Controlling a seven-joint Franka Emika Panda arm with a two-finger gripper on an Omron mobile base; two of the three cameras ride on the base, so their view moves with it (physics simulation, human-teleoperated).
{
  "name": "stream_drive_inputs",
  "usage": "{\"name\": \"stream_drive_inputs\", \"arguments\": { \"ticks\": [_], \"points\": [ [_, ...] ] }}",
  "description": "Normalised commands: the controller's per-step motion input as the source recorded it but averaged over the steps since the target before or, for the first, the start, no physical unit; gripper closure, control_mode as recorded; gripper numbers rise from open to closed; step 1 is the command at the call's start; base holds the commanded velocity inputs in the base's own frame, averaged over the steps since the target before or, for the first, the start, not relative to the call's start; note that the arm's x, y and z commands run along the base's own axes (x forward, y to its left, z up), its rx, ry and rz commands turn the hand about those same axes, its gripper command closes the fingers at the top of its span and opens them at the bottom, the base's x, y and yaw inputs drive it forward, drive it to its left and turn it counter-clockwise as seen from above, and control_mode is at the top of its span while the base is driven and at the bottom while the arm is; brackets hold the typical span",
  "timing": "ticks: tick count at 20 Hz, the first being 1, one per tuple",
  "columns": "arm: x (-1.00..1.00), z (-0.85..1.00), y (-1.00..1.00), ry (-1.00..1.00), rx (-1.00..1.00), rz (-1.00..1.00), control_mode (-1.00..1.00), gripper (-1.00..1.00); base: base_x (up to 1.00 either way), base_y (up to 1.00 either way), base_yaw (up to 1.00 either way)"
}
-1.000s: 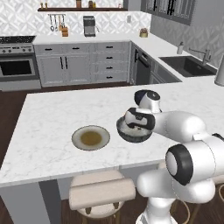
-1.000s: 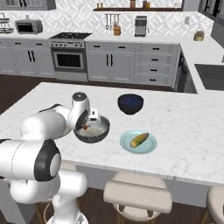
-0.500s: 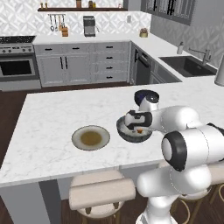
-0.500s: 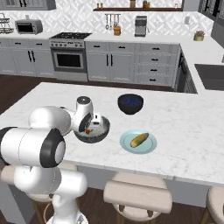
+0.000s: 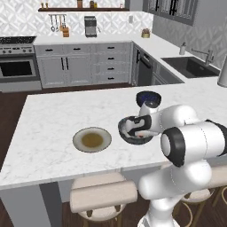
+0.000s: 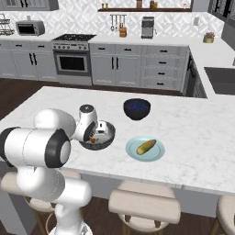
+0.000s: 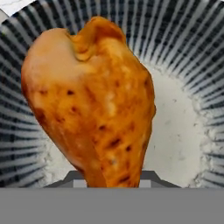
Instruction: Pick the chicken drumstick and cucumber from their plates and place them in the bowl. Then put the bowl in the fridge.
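My gripper (image 5: 133,130) reaches down into the wide grey bowl (image 5: 122,129) on the island counter, and it is shut on the chicken drumstick (image 7: 94,100). In the hand view the glossy orange-brown meat rises from between the fingertips of the gripper (image 7: 111,179), just above the pale speckled floor of the bowl (image 7: 179,140). A sliver of the drumstick (image 6: 93,140) shows inside the bowl (image 6: 110,133) under the hand. The cucumber (image 6: 146,147) lies on the pale blue plate (image 6: 159,154) to the right of the bowl. Left of the bowl sits the beige plate (image 5: 78,138), bare. The fridge is out of view.
A small dark navy bowl (image 6: 137,108) stands behind the grey bowl and the cucumber plate. Stools (image 5: 104,195) line the island's near edge. Cabinets, a stove (image 6: 72,57) and a sink (image 5: 190,66) run along the far walls.
The hand has sunk a little lower into the bowl with the drumstick still in it, and the arm has folded closer over the counter. The plates and the cucumber have not moved.
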Motion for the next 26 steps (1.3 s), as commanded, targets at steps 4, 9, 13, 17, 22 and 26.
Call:
{"name": "stream_drive_inputs", "arguments": {
  "ticks": [4,9,13,17,22,26],
  "points": [
    [0.05,0.00,-0.13,0.00,-0.01,0.00,-1.00,-1.00,0.00,0.00,0.00],
    [0.08,0.19,-0.16,0.00,0.00,0.02,-1.00,-1.00,0.00,0.00,0.00],
    [-0.47,1.00,-0.47,-0.01,0.01,0.04,-1.00,-1.00,0.00,0.00,0.00],
    [-0.91,0.75,-0.97,0.00,0.00,0.00,-1.00,-1.00,0.00,0.00,0.00],
    [-0.83,0.29,-1.00,0.04,0.00,-0.16,-1.00,-1.00,0.00,0.00,0.00],
    [-0.45,0.08,-1.00,0.09,0.00,-0.27,-1.00,-1.00,0.00,0.00,0.00]
  ]
}}
